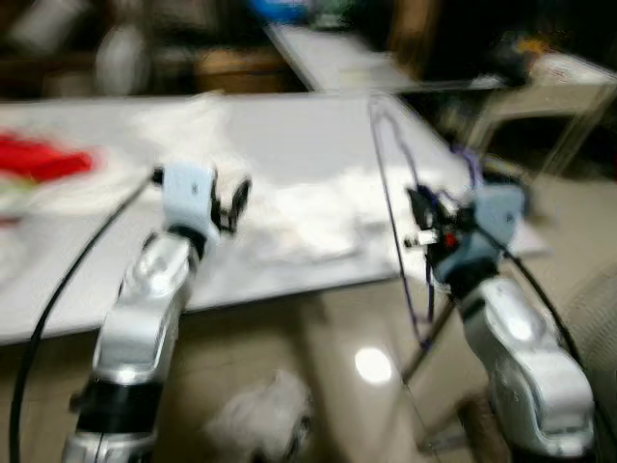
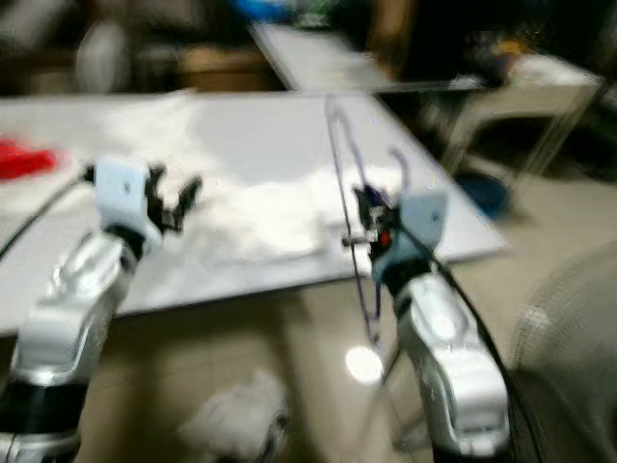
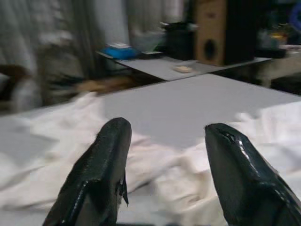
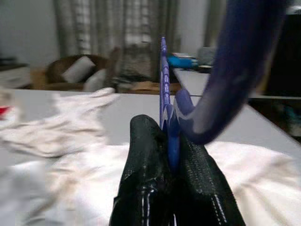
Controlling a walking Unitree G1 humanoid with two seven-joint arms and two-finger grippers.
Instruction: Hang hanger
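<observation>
my right gripper (image 4: 170, 141) is clamped on the purple hanger (image 1: 400, 222), which i hold just past the near edge of the white table (image 1: 289, 135). its long axis stands nearly upright, hook curving toward me. my left gripper (image 3: 164, 155) hangs spread and bare over the white cloth (image 3: 197, 165) on the table.

Head pair looking forward and down; wrist cameras looking along the fingers.
Both eyes blurred, sharing the white table (image 1: 289, 145) and both arms; each wrist view close over the cloth (image 3: 188, 165) on it.
</observation>
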